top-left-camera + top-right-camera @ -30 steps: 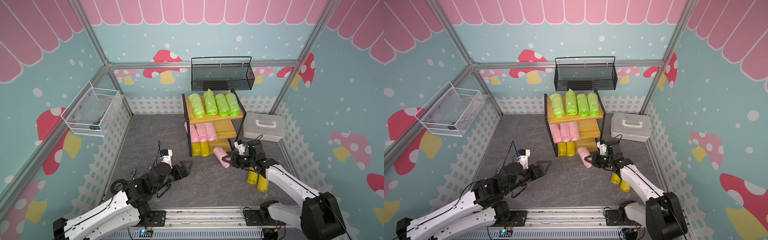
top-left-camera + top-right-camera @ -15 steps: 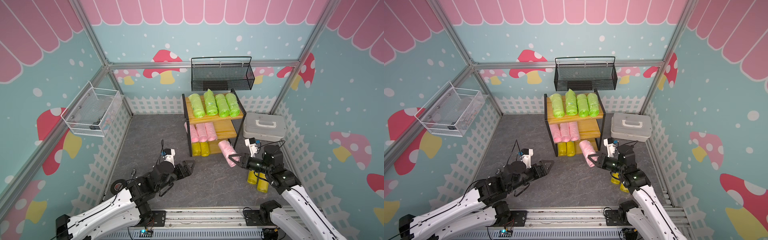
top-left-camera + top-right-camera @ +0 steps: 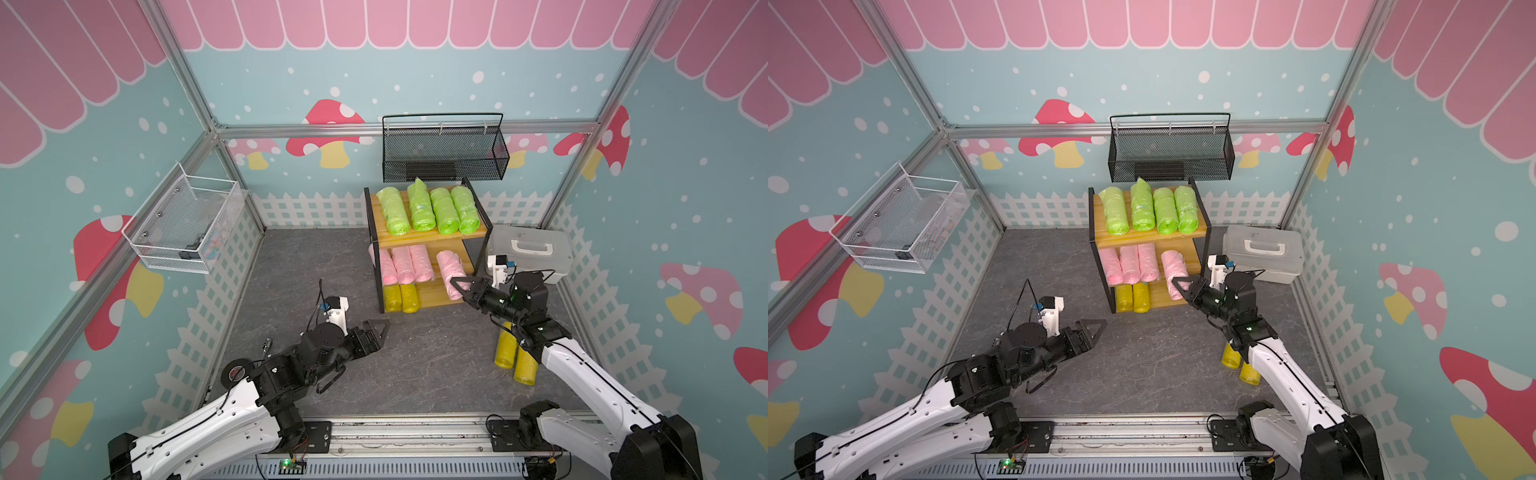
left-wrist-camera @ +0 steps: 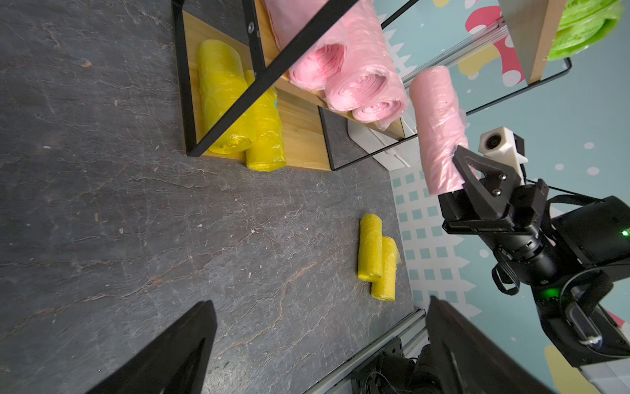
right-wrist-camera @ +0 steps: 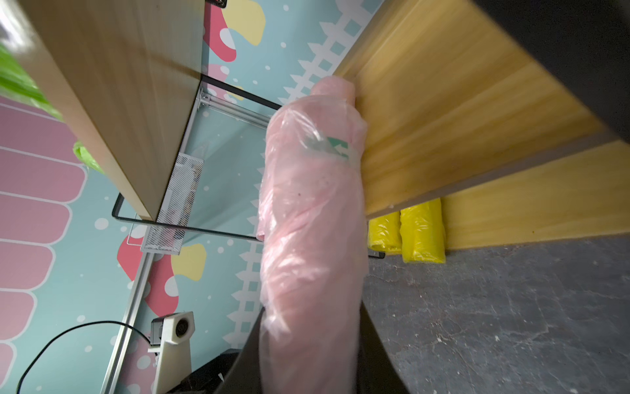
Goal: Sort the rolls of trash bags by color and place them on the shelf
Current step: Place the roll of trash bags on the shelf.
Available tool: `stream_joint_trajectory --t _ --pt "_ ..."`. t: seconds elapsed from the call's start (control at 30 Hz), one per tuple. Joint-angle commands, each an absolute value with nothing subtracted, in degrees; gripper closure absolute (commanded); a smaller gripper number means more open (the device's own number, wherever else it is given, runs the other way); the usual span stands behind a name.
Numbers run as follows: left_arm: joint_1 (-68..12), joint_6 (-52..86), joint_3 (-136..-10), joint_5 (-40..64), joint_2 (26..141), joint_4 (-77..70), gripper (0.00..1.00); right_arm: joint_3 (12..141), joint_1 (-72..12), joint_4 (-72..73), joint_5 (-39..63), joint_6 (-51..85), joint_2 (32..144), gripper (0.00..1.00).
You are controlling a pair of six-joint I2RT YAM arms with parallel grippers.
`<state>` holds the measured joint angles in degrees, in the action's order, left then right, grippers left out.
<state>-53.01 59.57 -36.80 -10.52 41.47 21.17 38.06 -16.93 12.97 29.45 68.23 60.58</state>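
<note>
The shelf (image 3: 419, 239) holds several lime green rolls (image 3: 419, 208) on its top board. Three pink rolls (image 3: 401, 264) lie on the middle board and two yellow rolls (image 3: 401, 297) on the bottom one. My right gripper (image 3: 463, 286) is shut on the near end of another pink roll (image 3: 451, 268) (image 5: 310, 221). That roll's far end reaches over the right part of the middle board. Two more yellow rolls (image 3: 513, 357) (image 4: 375, 259) lie side by side on the floor under my right arm. My left gripper (image 3: 380, 328) (image 4: 320, 302) hovers open and empty over the floor, left of the shelf's front.
A grey lidded case (image 3: 528, 253) stands right of the shelf, close behind my right wrist. A black mesh basket (image 3: 444, 153) hangs on the back wall above the shelf. A white wire basket (image 3: 183, 228) hangs on the left wall. The mounting rail (image 3: 395, 432) runs along the front.
My right gripper has lifted the pink roll off the floor in front of the shelf and carried it up to the middle board. My left arm has stayed still.
</note>
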Motion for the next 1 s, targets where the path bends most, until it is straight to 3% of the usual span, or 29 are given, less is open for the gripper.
stream_joint_trajectory --t 0.0,0.13,0.3,0.4,0.53,0.7,0.97 --pt "-52.8 58.3 -38.1 -11.0 42.2 21.4 0.02 40.3 -17.1 21.8 27.3 71.1 62.6 1.0" --pt "-52.8 58.3 -38.1 -10.5 43.5 20.5 0.02 41.8 -17.1 24.0 25.7 72.7 66.2 1.0" --pt "-52.7 57.7 -38.3 -10.3 44.5 20.1 0.02 44.1 -17.1 24.8 23.9 73.8 69.9 0.91" --pt "-52.6 57.5 -38.4 -10.1 44.6 20.1 0.01 45.0 -17.1 24.7 22.9 75.0 71.7 0.8" --pt "-52.5 57.3 -38.3 -9.9 44.6 20.1 0.02 47.1 -17.3 20.6 23.1 75.6 73.4 0.53" --pt "-52.3 57.3 -38.2 -9.6 44.6 20.1 0.02 48.1 -17.6 13.8 24.0 74.4 73.6 0.34" --pt "-52.2 57.4 -38.2 -9.3 44.5 20.1 0.01 46.6 -17.5 0.6 23.9 69.9 68.4 0.28"
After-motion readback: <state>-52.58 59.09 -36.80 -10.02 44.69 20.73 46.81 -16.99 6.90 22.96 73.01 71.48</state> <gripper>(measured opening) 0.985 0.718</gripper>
